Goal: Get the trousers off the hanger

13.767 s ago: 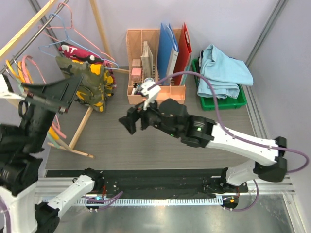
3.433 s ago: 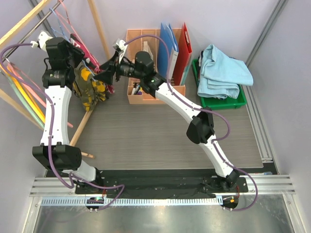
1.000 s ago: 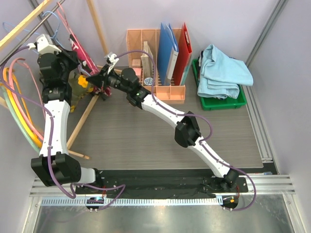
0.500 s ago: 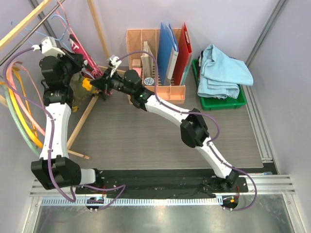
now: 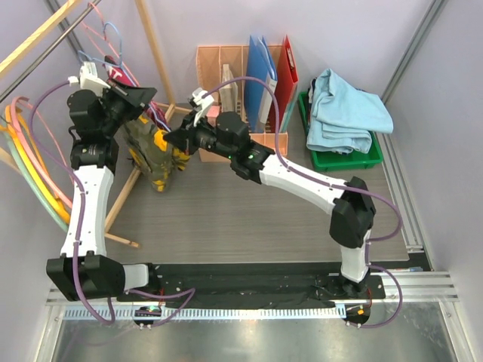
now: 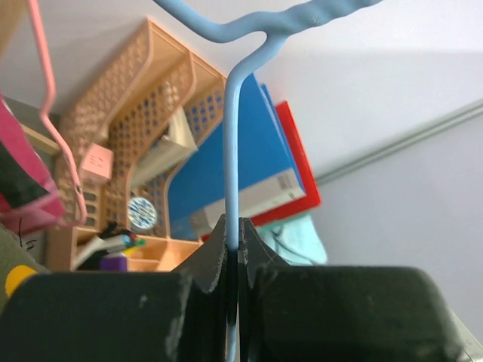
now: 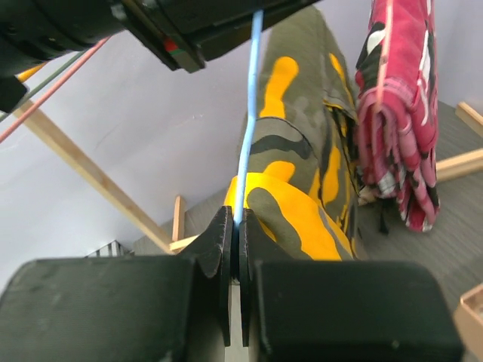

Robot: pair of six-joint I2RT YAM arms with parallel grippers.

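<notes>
trousers (image 5: 156, 154) in yellow-olive camouflage hang from a blue hanger (image 6: 231, 151) at ten o'clock in the overhead view. left gripper (image 6: 232, 230) is pressed tight on the hanger's wire — right gripper (image 7: 235, 225) pinches the same wire further along, the camouflage cloth just behind it. pink trousers (image 7: 398, 113) hang at three o'clock of the yellow pair in the right wrist view.

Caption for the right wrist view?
Jaws shut on the blue hanger, yellow-olive camouflage trousers and pink camouflage trousers hanging alongside.
</notes>
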